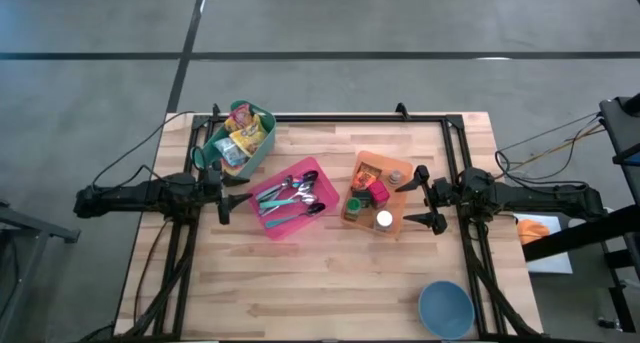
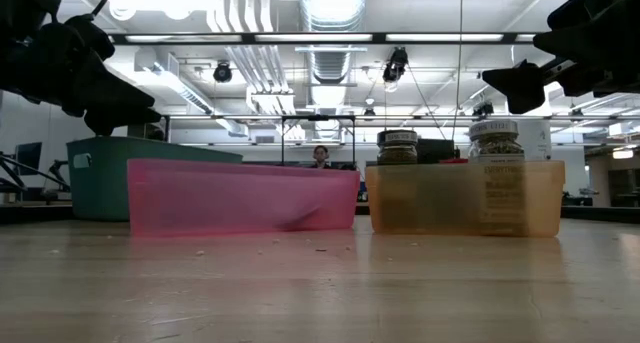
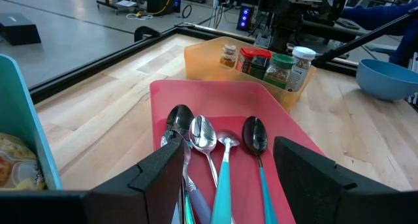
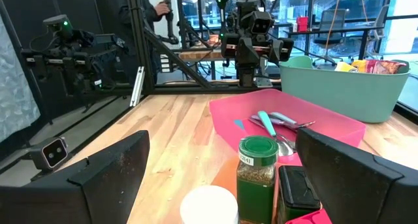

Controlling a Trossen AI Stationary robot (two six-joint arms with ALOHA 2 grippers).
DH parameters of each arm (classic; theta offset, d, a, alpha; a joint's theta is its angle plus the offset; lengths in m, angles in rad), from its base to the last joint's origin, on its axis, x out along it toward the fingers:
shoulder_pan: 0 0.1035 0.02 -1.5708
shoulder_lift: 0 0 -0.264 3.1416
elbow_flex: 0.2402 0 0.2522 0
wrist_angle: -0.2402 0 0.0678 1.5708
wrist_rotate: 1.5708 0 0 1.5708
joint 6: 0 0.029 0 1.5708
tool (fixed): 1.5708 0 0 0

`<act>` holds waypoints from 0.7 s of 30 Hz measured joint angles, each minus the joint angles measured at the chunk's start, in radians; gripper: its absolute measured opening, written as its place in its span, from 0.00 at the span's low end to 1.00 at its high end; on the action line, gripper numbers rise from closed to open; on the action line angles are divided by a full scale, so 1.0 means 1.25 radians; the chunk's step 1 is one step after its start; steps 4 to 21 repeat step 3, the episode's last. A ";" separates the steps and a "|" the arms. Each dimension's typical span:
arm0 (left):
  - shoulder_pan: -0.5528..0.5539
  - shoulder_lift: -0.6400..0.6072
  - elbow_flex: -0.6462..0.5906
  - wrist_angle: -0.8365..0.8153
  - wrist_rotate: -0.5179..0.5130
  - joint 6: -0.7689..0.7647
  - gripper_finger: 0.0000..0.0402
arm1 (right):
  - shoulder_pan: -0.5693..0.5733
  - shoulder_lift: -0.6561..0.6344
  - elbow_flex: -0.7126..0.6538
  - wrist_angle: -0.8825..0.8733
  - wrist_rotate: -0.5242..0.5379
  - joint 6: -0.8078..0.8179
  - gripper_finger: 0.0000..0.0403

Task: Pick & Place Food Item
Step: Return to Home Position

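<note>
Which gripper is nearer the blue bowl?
Right. The right gripper hangs beside the orange bin, near the blue bowl; the left gripper is beyond the pink tray.

left pincer point(image 1: 231, 195): half open, level, pointing inward | right pincer point(image 1: 416, 199): spread wide, level, pointing inward

High view: overhead, straight down, whole table point(image 1: 320, 273). Low view: table-top height, level, near the pink bin point(image 2: 240, 195) and orange bin point(image 2: 465, 198). Left wrist view: close over pink bin, facing 3 o'clock toward orange bin. Right wrist view: close behind green-capped bottle point(image 4: 257, 178), facing 9 o'clock. Pink bin common to all four.
</note>
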 joint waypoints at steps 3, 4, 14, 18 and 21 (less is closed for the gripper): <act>0.000 0.000 0.000 0.000 0.000 0.000 0.59 | 0.000 0.000 0.000 0.000 0.000 0.000 0.95; 0.000 0.000 0.000 0.000 0.000 0.000 0.59 | 0.000 0.000 0.000 0.000 0.000 0.000 0.95; 0.000 0.000 0.000 0.000 0.000 0.000 0.59 | 0.000 0.000 0.000 0.000 0.000 0.000 0.95; 0.000 0.000 0.000 0.000 0.000 0.000 0.59 | 0.000 0.000 0.000 0.000 0.000 0.000 0.95; 0.000 0.000 0.000 0.000 0.000 0.000 0.59 | 0.000 0.000 0.000 0.000 0.000 0.000 0.95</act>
